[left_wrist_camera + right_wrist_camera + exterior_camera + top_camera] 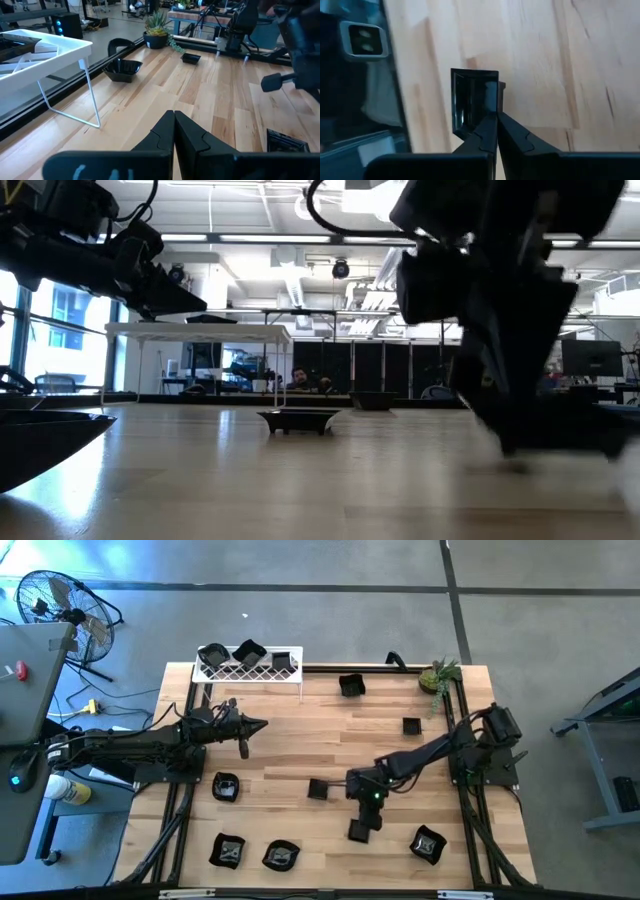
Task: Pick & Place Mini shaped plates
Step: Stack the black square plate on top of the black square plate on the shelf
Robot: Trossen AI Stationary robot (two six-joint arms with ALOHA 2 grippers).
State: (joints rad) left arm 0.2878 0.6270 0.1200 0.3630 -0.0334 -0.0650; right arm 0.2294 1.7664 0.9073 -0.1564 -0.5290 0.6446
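Observation:
Several mini shaped plates, small glossy black dishes, lie flat on the wooden table: two near the middle (318,789) (225,786), others along the near edge (281,856) (428,844) and toward the far side (351,685) (411,725). My right gripper (496,116) is shut on a square plate (472,102) at the near right of the table (359,831). My left gripper (174,120) waits shut above the table's left part (258,725), holding nothing. My right gripper pinches one rim of the square plate (495,102) between its two fingers. The fingers slant down from the table's right side. The plate is held roughly level. I cannot tell whether it touches the table.
A white wire rack (250,668) with a few black plates in it stands at the far left edge. A small green potted plant (438,675) sits at the far right corner. Black frame rails run along the table's sides. Bare wood lies between the two arms.

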